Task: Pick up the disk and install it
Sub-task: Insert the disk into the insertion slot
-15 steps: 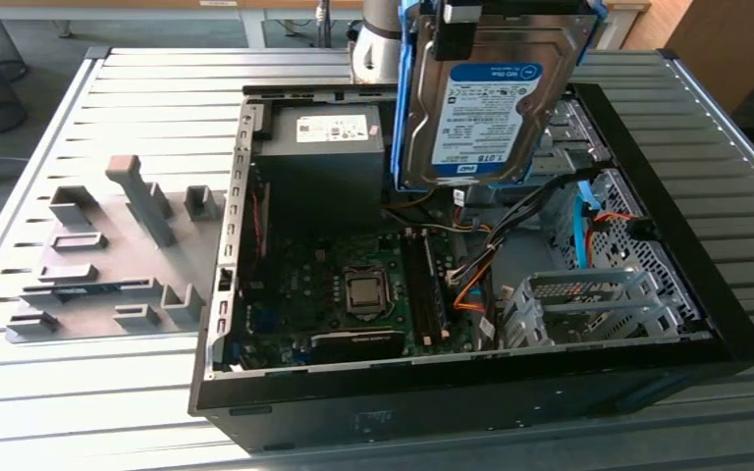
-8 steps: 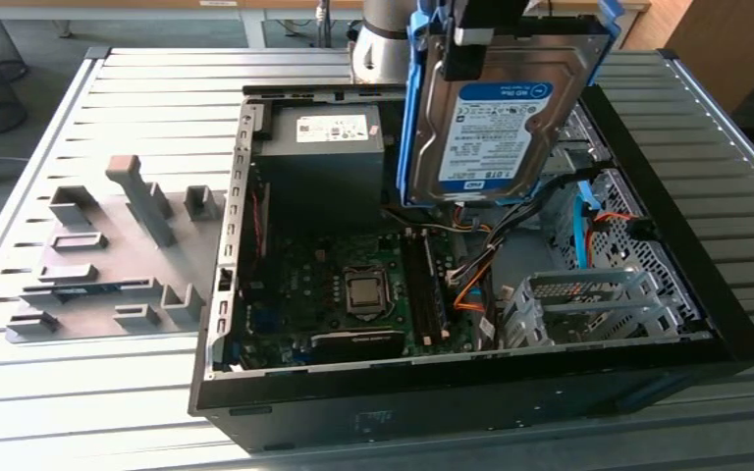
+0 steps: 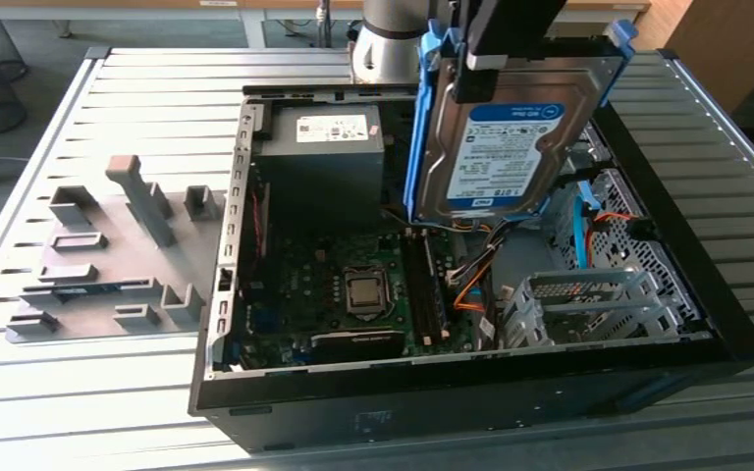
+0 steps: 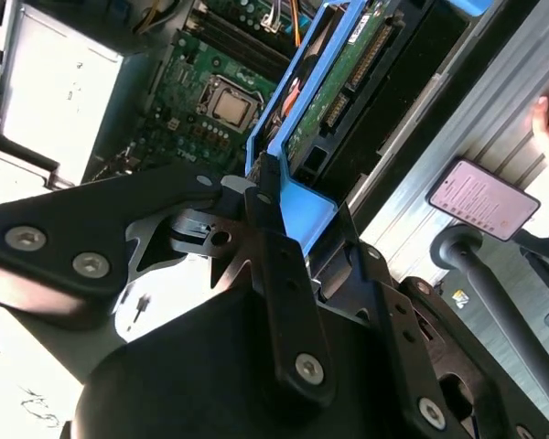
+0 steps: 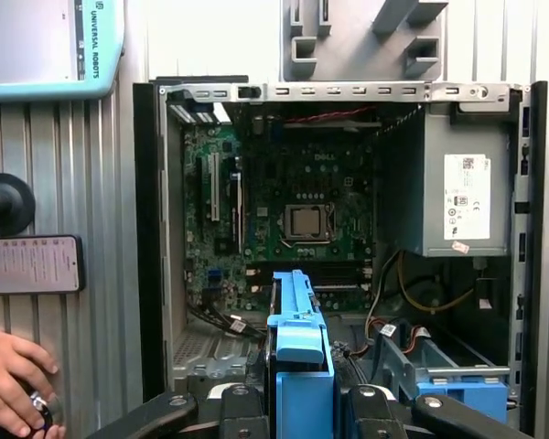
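Note:
The disk (image 3: 509, 147) hangs upright over the open computer case (image 3: 482, 397). It is a silver drive with a white-and-blue label and blue rails along its edges. My gripper (image 3: 498, 54) comes down from above and is shut on its upper end. In the second wrist view, black fingers (image 4: 273, 240) clamp the blue rail, and the case's green motherboard shows beside it. In the first wrist view, the disk's blue rail (image 5: 297, 334) stands edge-on in front of the motherboard.
Inside the case are a grey power-supply box (image 3: 325, 157), the motherboard (image 3: 338, 285) and a grey metal drive bay (image 3: 587, 304) with blue brackets (image 5: 457, 380). A grey fixture plate (image 3: 102, 255) lies at the exterior view's left. A person's hand (image 5: 9, 375) and a phone (image 5: 27, 265) are beside the case.

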{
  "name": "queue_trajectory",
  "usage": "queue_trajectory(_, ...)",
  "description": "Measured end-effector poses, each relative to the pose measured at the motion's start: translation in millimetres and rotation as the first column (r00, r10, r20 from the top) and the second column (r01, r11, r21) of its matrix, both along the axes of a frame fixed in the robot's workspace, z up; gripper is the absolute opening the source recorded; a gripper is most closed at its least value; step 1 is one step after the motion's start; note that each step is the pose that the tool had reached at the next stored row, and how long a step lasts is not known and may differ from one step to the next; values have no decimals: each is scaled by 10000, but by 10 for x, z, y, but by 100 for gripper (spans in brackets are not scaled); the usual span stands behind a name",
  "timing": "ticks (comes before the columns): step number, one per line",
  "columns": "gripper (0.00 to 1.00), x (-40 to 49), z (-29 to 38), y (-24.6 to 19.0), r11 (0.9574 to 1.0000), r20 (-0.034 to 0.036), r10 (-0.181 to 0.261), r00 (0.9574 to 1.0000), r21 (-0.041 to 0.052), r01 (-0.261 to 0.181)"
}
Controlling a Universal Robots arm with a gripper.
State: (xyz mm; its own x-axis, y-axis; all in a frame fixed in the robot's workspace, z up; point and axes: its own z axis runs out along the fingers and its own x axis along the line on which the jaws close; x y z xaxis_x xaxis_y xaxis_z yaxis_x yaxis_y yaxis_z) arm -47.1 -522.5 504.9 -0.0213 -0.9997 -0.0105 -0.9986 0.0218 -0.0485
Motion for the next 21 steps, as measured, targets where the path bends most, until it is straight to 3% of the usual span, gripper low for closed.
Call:
queue_trajectory(3, 36, 66, -10, -5, 10000, -1, -1, 10000, -2, 1)
queue_trajectory(8, 36, 73, -10, -6, 10000, -1, -3, 10000, -2, 3)
queue_trajectory(16, 36, 103, -33, -152, 10000, -1, -12, 10000, -3, 12)
queue_trajectory(21, 36, 194, -81, -195, 10000, -1, -12, 10000, -1, 12)
